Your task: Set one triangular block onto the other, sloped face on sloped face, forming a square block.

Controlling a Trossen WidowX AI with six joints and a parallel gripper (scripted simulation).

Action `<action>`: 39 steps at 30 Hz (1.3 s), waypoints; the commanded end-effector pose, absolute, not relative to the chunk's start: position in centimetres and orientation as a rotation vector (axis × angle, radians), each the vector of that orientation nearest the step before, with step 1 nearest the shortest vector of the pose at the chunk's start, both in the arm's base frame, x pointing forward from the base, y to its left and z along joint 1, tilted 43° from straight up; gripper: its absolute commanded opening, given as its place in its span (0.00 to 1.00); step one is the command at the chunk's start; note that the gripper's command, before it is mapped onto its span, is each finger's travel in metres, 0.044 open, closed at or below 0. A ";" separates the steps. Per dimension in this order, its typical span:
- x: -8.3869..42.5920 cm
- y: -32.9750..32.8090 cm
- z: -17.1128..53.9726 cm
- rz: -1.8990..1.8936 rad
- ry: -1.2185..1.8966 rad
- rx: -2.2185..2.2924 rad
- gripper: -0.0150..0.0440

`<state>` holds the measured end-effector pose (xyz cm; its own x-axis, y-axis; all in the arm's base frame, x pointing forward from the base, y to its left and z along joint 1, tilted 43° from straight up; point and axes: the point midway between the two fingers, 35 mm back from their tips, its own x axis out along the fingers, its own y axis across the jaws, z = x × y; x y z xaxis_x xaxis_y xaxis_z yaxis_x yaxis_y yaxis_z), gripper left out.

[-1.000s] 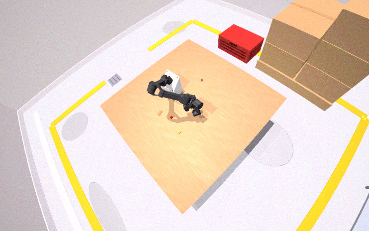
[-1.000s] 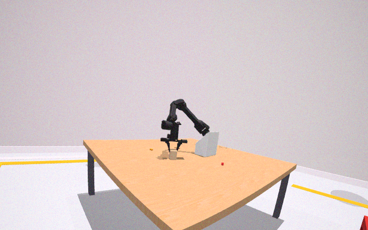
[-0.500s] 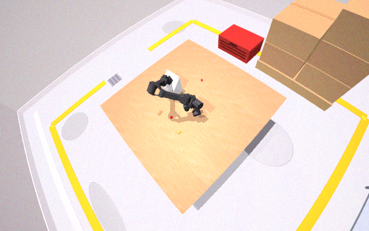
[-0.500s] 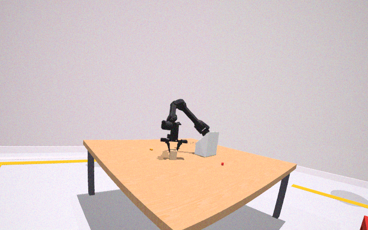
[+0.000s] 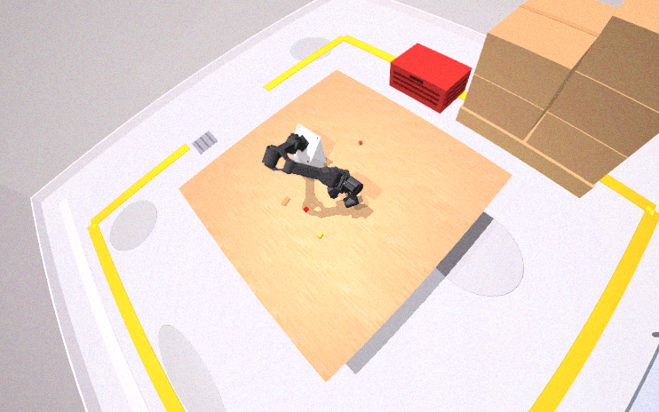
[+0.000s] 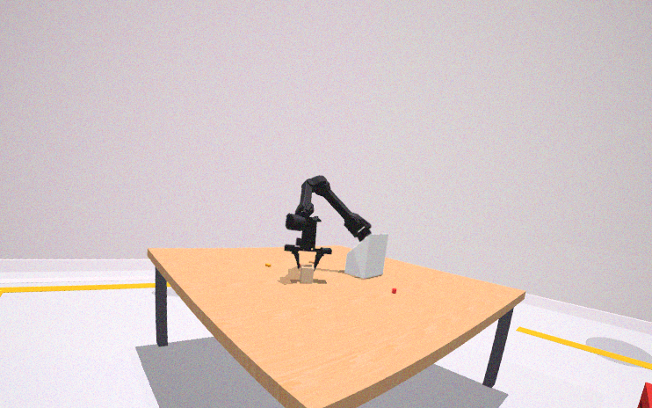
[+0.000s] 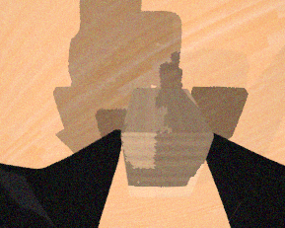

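Note:
My gripper (image 5: 341, 198) (image 6: 307, 267) (image 7: 162, 136) points down, its fingers open on either side of a greyish-tan block. In the wrist view this block (image 7: 179, 159) fills most of the space between the fingertips, its outline uneven at the lower right; I see no clear gap at either tip. In the exterior view the block shape (image 6: 307, 274) stands low at the table, just under the fingertips. A paler strip below it in the wrist view may be the lower block. Shadow hides the seam, so I cannot tell whether the ends are even. The top view shows the blocks hidden under the hand.
A red cube (image 5: 305, 209), a yellow piece (image 5: 320, 235) and a flat tan piece (image 5: 285, 201) lie on the table (image 5: 321, 306) (image 6: 267, 329). Another small red piece (image 5: 360, 142) (image 6: 394, 290) lies apart. The white wedge-shaped stand (image 5: 316, 151) (image 6: 372, 258) is at the arm's base.

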<state>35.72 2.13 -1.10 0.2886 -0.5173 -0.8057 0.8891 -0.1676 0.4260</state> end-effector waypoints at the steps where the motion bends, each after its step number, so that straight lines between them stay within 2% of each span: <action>1: 35.7 2.1 -1.1 -1.307 0.419 1.175 0.92; 3: 35.7 2.1 -1.1 -1.307 0.419 1.175 1.00; 12: 35.7 2.3 -0.9 -1.307 0.420 1.176 1.00; 20: 32.7 7.8 7.5 -1.308 0.424 1.177 1.00; 39: 33.0 7.9 7.1 -1.297 0.433 1.178 1.00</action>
<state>32.93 7.85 7.11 0.2920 -0.5069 -0.8110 0.8911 -0.1638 0.4232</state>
